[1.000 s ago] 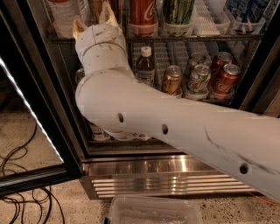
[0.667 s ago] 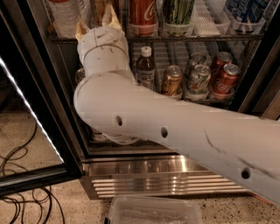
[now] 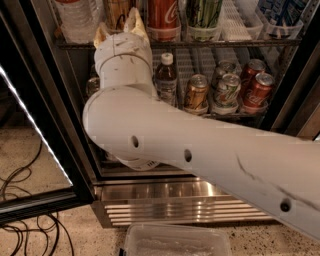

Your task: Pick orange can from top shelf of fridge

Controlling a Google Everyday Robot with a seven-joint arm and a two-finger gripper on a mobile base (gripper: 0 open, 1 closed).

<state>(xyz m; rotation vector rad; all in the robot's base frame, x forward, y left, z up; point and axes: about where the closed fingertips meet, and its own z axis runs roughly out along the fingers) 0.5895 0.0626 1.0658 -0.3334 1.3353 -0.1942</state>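
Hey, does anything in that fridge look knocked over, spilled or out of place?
Nothing stands out. The cans and bottle on the middle rack stand upright, and no spill shows. The gripper is up at the orange can on the top shelf of the fridge.

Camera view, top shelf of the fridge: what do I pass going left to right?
On the top shelf: clear bottle → orange can → red cola can → green can → white lane dividers → blue-labelled pack. The hand is up at the orange can, overlapping it, so it is left unplaced.
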